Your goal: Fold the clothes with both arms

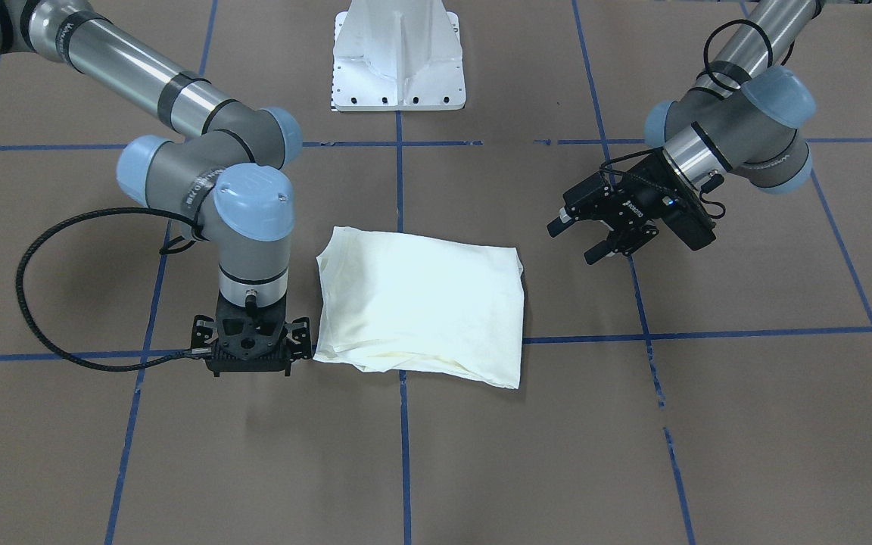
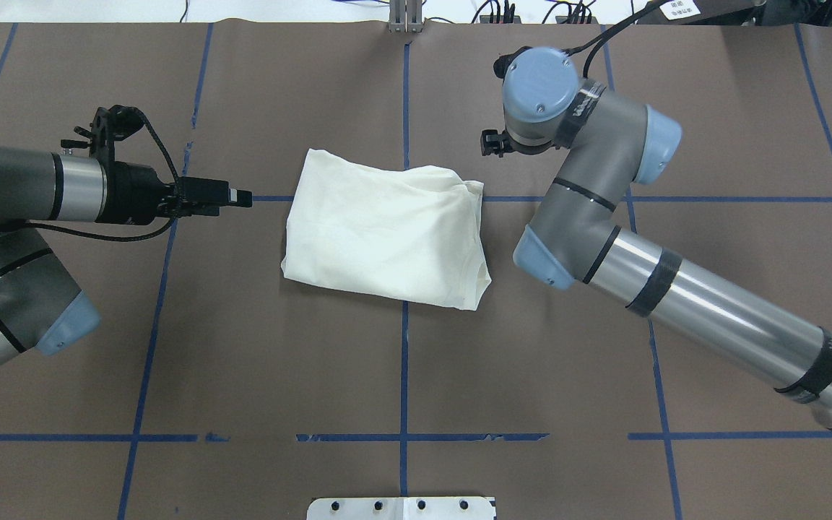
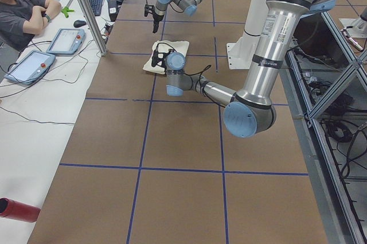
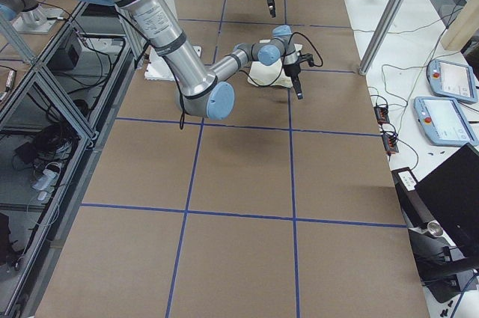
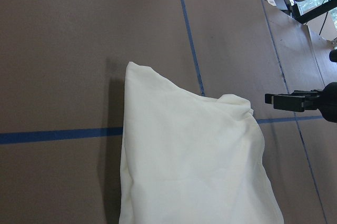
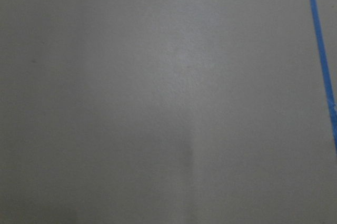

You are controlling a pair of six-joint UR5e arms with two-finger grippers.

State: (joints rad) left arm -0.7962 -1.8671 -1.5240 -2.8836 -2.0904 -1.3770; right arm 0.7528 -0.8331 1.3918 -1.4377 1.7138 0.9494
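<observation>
The cream shirt (image 1: 421,303) lies folded into a rough rectangle at the table's middle, plain side up, with no graphic showing. It also shows in the overhead view (image 2: 387,231) and the left wrist view (image 5: 195,166). My left gripper (image 1: 578,238) is open and empty. It hovers tilted downward, a short way off one short edge of the shirt (image 2: 241,196). My right gripper (image 1: 250,367) points straight down just beside the opposite edge, close to the table, with its linkages splayed open and nothing in it. In the overhead view it is mostly hidden under its wrist (image 2: 492,141).
The white pedestal base (image 1: 398,60) stands at the robot's side of the table. Blue tape lines grid the brown table. A seated operator (image 3: 23,8) and teach pendants (image 3: 63,40) are off the far side. The right wrist view shows only bare table.
</observation>
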